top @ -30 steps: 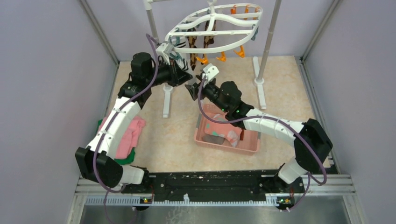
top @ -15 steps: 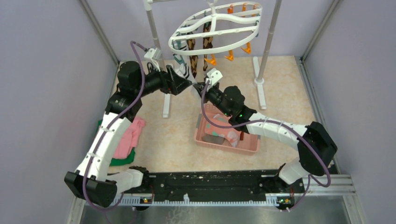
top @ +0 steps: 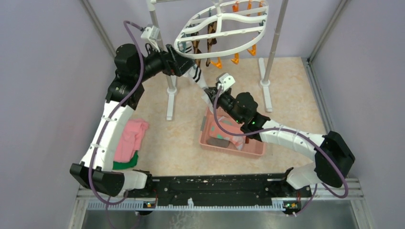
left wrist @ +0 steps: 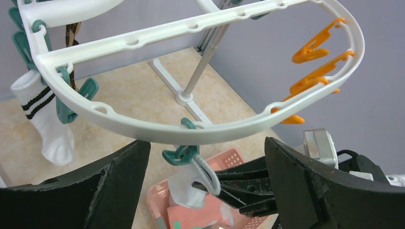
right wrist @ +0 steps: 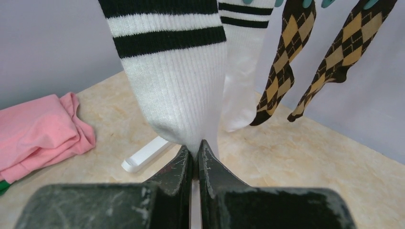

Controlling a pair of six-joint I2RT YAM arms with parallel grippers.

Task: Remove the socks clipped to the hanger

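Top view: socks already lie in the pink basket. The hanger retains the argyle pair and the white striped sock, which is stretched down to the right gripper.

Left wrist view: the left gripper gapes wide around the teal clip.

Right wrist view: the right gripper's jaws pinch that sock partway along. A second white sock hangs behind. Four socks appear to remain clipped.

Bright, even overhead light casts only faint shadows on the beige marbled tabletop (grey metal frame posts splay outward, top view).
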